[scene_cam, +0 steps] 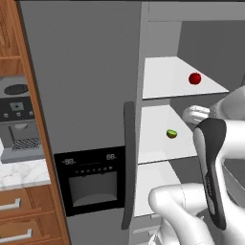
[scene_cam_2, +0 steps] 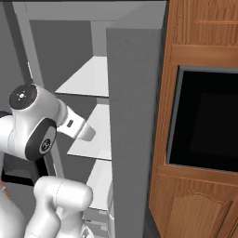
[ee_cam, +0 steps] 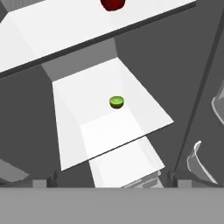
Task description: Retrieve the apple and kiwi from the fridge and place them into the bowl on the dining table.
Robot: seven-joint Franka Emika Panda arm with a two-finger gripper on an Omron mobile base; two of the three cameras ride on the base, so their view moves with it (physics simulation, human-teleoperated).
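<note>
The tall grey two-door fridge (scene_cam: 81, 95) stands right in front of me, its right-hand door swung wide and the white shelves (scene_cam: 177, 79) inside in plain sight. Up on the upper shelf sits the small glossy red apple (scene_cam: 194, 78), alone, toward the right side of that shelf. One shelf down lies the small oval yellowish-green kiwi (scene_cam: 172, 134), about in the middle of its shelf. From my hand view the kiwi (ee_cam: 116, 102) is dead centre, well ahead of me, with the apple (ee_cam: 113, 4) above it at the top edge.

My tool (ee_cam: 111, 181) is released, jaws spread wide with nothing between them; its two dark tips just peek up at the bottom of the hand view, well apart from either fruit. My white arm reaches toward the open compartment at the height of the kiwi's shelf.

To the left of the fridge there is a grey coffee machine (scene_cam: 19, 119) on a white marble surface (scene_cam: 21, 173) with wooden drawers. To the right, a black wall oven (scene_cam_2: 204, 121) sits in wooden cabinetry.
</note>
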